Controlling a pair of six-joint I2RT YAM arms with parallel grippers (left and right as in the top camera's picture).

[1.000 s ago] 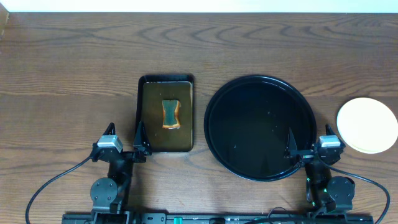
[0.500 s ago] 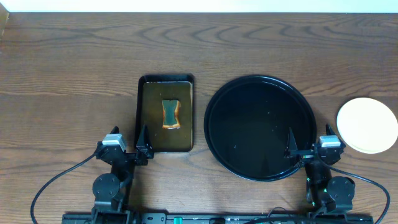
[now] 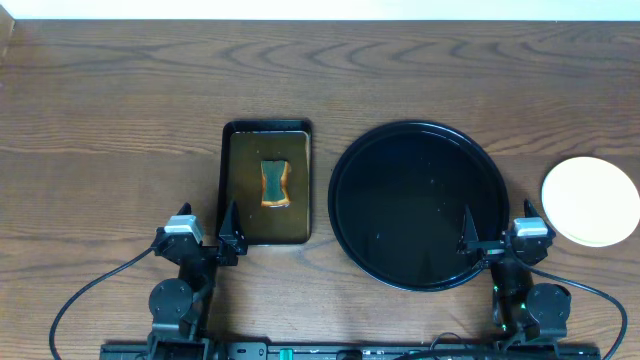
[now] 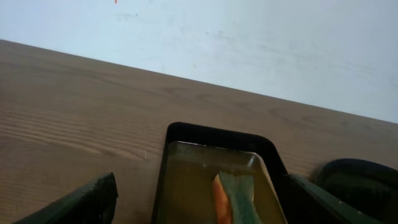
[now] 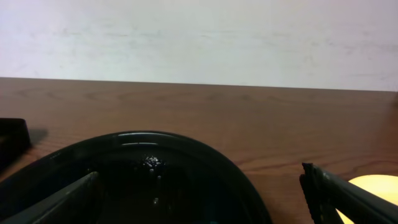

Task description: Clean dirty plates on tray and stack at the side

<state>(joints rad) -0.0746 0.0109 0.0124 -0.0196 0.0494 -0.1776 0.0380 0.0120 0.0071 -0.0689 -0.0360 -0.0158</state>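
The round black tray [image 3: 345,160] sits right of centre with no plates on it; its rim also shows in the right wrist view [image 5: 205,149]. A pale yellow plate [image 3: 590,200] tops a stack on the wood tabletop [image 3: 120,120] at the far right; its edge shows in the right wrist view [image 5: 376,186]. I cannot tell how many plates lie under it. My left gripper [image 3: 205,238] is open and empty at the front left of the small tray. My right gripper [image 3: 497,238] is open and empty over the black tray's front right rim.
A small dark rectangular tray [image 3: 236,200] holds yellowish liquid and a green-and-orange sponge [image 3: 275,183], left of the black tray; both show in the left wrist view [image 4: 186,168]. A pale wall [image 5: 199,37] bounds the table's far edge.
The left gripper has shifted slightly right and toward the front compared with one second ago. The right arm, tray and plate have not moved.
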